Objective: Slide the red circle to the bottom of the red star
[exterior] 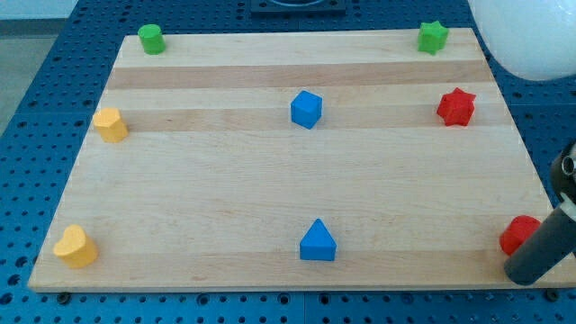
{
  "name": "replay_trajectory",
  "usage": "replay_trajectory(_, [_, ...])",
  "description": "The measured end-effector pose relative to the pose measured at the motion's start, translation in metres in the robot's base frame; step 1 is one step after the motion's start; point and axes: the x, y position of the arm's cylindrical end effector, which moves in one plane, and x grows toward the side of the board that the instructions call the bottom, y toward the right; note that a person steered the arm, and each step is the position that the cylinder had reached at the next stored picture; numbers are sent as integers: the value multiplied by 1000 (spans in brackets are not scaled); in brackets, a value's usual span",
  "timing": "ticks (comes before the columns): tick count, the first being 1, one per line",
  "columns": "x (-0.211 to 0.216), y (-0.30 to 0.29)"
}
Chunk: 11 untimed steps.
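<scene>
The red circle [517, 234] sits near the board's bottom right corner, partly covered on its right side by my rod. The red star [455, 107] lies at the upper right, well above the red circle and a little to its left. My dark rod comes in from the view's right edge, and my tip [524, 275] rests just below and to the right of the red circle, touching or nearly touching it.
A green star [433, 37] is at the top right and a green circle [150, 39] at the top left. A blue cube [306, 109] is at upper centre and a blue triangle [318, 241] at lower centre. A yellow hexagon [110, 124] and a yellow heart [75, 247] are on the left.
</scene>
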Motion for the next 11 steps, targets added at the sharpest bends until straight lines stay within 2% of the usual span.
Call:
replay_trajectory(2, [-6, 46])
replay_trajectory(3, [-21, 46])
replay_trajectory(7, [-14, 37])
replay_trajectory(10, [-14, -12])
replay_trajectory(11, [-14, -12])
